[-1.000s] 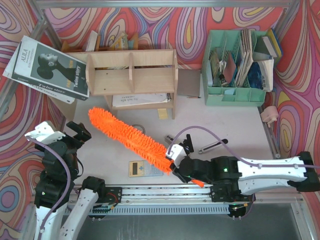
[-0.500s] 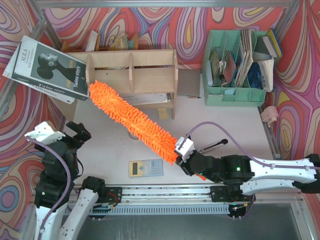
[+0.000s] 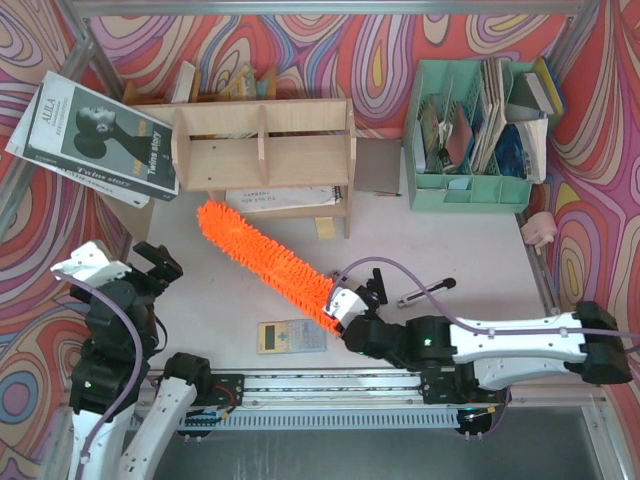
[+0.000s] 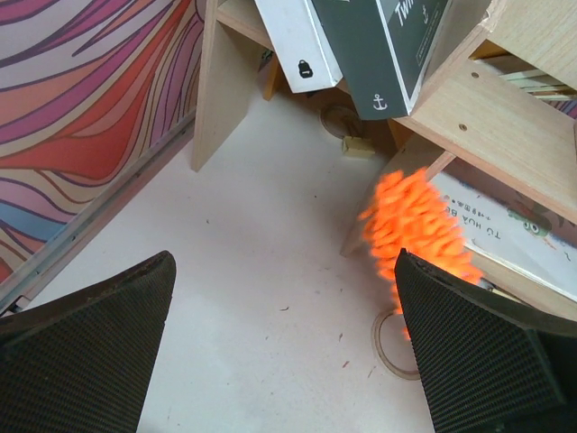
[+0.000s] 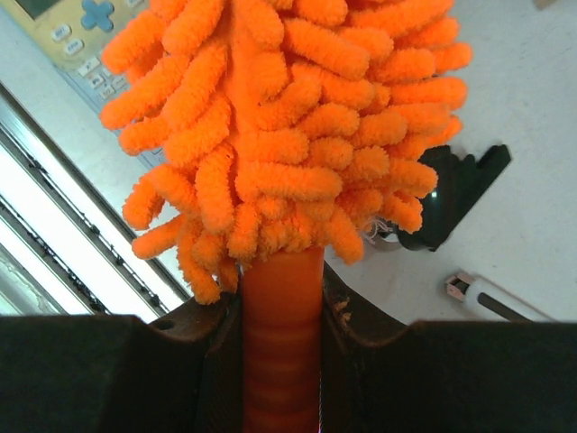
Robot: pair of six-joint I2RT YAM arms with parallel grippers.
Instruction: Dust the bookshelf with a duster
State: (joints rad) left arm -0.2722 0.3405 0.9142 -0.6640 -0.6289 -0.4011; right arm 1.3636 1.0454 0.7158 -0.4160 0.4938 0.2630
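While the right gripper (image 5: 281,311) sits clamped on the handle of the duster (image 3: 262,260), its fluffy head slants up-left, tip low in front of the bookshelf (image 3: 300,160); can't tell if they touch. Left gripper (image 3: 157,265) jaws wide apart, holding nothing.

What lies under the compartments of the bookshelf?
A white printed booklet lies there, with only its front part showing. The bookshelf covers the rest and anything further back.

"Twins story" on leaning book (image 3: 95,135); "TU HOA BE" on booklet (image 4: 505,239) under bookshelf (image 4: 505,117)
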